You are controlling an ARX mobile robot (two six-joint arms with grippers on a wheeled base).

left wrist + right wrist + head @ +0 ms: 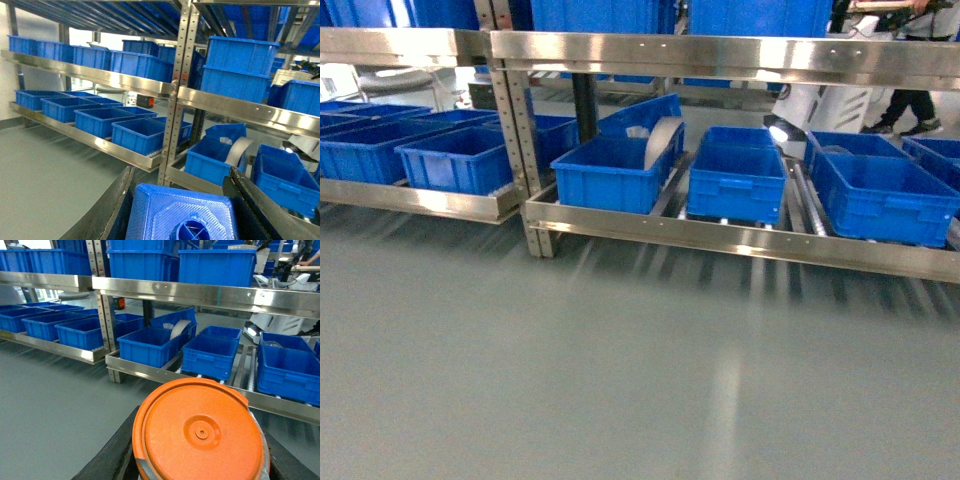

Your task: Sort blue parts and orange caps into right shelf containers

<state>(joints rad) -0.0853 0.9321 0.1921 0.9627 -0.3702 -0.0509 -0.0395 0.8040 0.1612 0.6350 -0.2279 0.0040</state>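
Grey floor (620,380) before shelf crates (735,180), orange cap (200,432) gripped, blue part (182,215) gripped

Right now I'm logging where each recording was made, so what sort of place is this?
Most likely a warehouse or factory parts store: stainless steel racking with roller-bed shelves, rows of blue plastic crates on them, and a bare grey floor.

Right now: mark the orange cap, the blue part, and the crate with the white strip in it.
orange cap (200,432): right wrist view, centre of its flat top.
blue part (182,212): left wrist view, its ridged top face.
crate with the white strip (605,180): head view, its front wall.
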